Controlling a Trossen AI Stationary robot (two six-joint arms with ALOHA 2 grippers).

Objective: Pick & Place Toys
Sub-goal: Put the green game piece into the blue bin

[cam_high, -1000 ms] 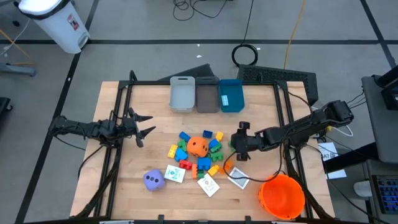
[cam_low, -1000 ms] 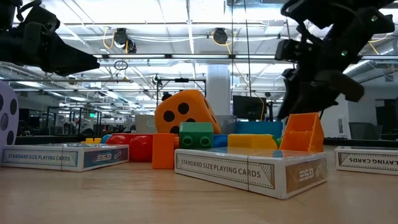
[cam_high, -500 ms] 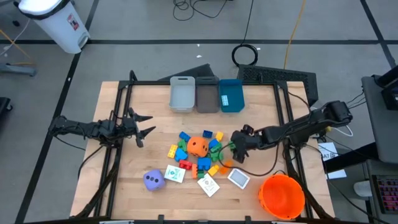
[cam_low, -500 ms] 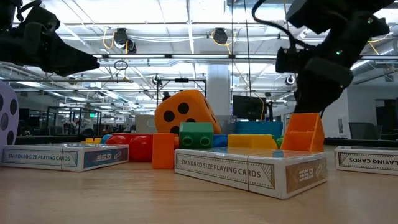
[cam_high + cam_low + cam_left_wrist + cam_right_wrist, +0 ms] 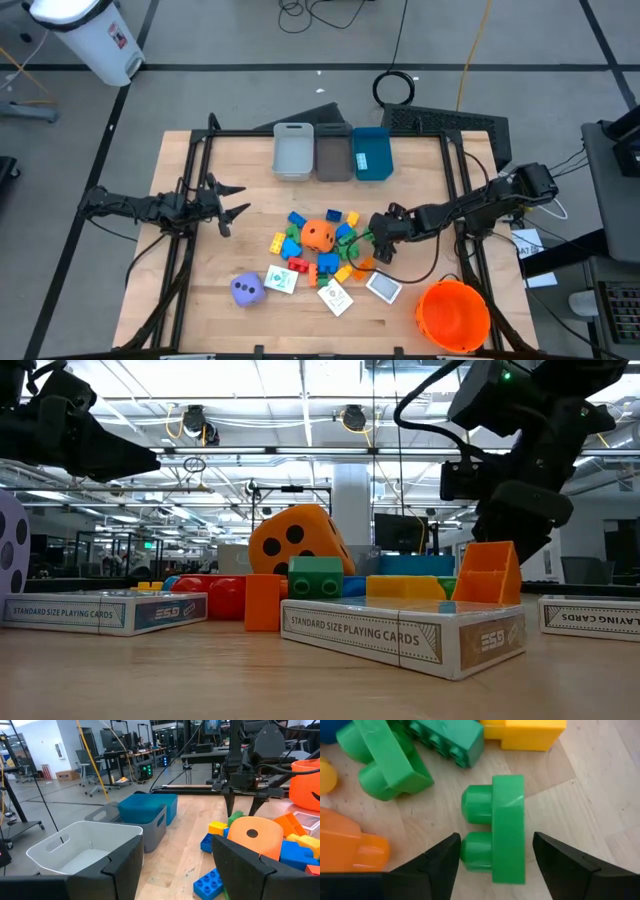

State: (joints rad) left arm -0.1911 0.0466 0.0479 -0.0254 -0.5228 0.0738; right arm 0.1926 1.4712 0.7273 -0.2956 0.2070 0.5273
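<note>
The toys lie in a heap at the table's middle: an orange soft die (image 5: 318,235) among blue, green, yellow and red blocks. A purple die (image 5: 247,289) and white cards (image 5: 336,297) lie nearer the front edge. My right gripper (image 5: 372,243) is at the heap's right side, open and pointing down. Its fingers stand on either side of a green two-stud block (image 5: 500,827) that lies on its side on the wood, and they do not touch it. This also shows in the left wrist view (image 5: 242,810). My left gripper (image 5: 232,203) waits open, left of the heap.
Three bins, light grey (image 5: 293,150), dark grey (image 5: 333,153) and blue (image 5: 371,152), stand in a row at the far edge. A big orange bucket (image 5: 453,314) stands at the front right corner. A card box (image 5: 384,288) lies just in front of my right gripper.
My right gripper has moved a little toward the toy heap and come down over the green block. The toys have stayed where they were.
</note>
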